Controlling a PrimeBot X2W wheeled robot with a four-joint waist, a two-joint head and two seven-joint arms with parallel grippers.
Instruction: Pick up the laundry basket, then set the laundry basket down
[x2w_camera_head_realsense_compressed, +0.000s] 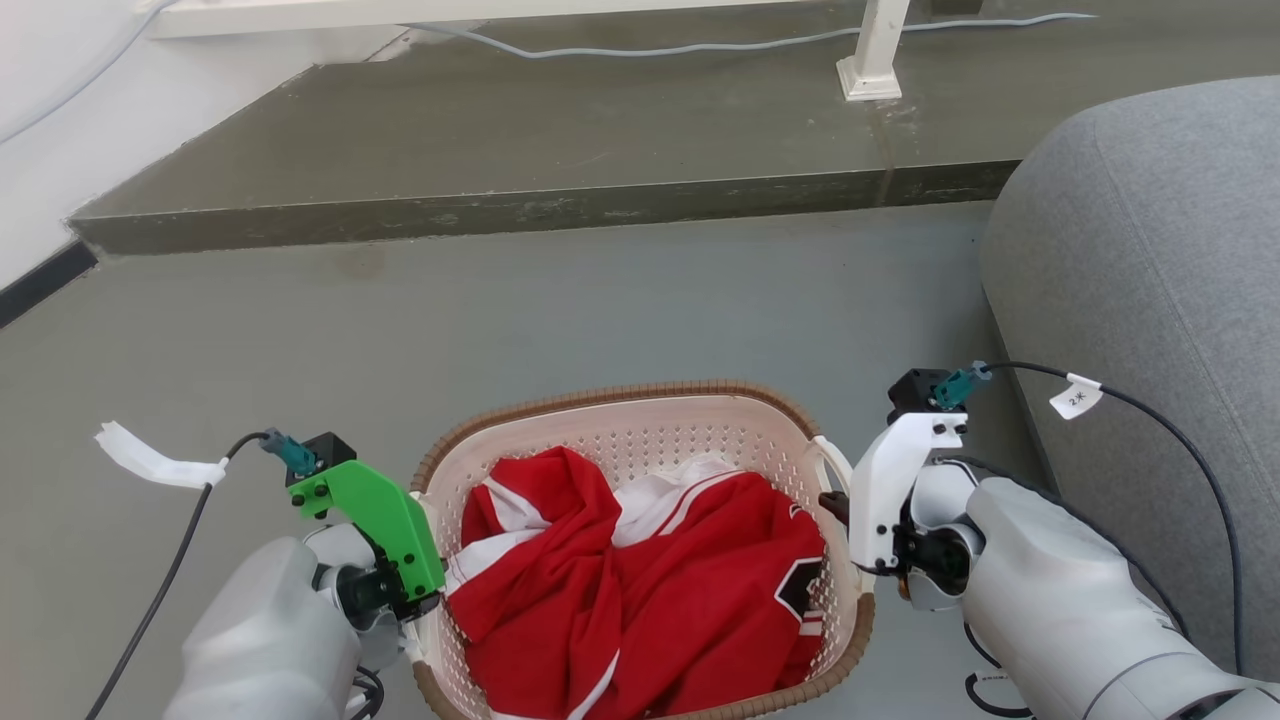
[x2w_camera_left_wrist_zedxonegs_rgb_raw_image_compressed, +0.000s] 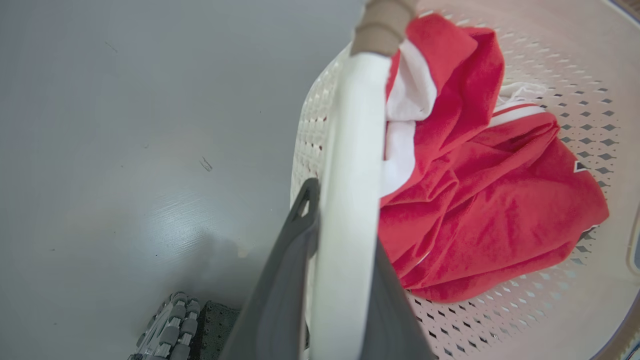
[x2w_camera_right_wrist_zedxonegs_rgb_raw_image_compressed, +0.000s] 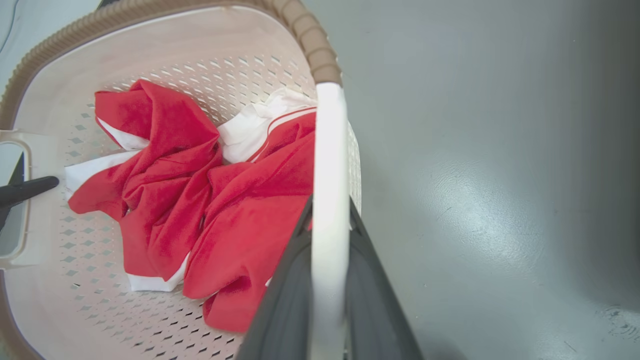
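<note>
Basket (x2w_camera_head_realsense_compressed: 620, 392) lies between the two arms over the grey floor (x2w_camera_head_realsense_compressed: 600, 300), near a grey sofa (x2w_camera_head_realsense_compressed: 1150, 250) on its right; whether it touches the floor I cannot tell. Red-and-white cloth (x2w_camera_head_realsense_compressed: 640, 570) lies crumpled inside. Left pincer (x2w_camera_left_wrist_zedxonegs_rgb_raw_image_compressed: 345, 235) clamps the left white handle (x2w_camera_left_wrist_zedxonegs_rgb_raw_image_compressed: 350, 150) between its dark fingers (x2w_camera_left_wrist_zedxonegs_rgb_raw_image_compressed: 285, 280), and right pincer (x2w_camera_right_wrist_zedxonegs_rgb_raw_image_compressed: 330, 225) grips the right handle (x2w_camera_right_wrist_zedxonegs_rgb_raw_image_compressed: 330, 150) likewise.

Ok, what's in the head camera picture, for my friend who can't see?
The left gripper and right gripper grip a cream laundry basket by its sides; red-and-white clothes lie inside. Grey floor surrounds it; a grey sofa stands right.
</note>
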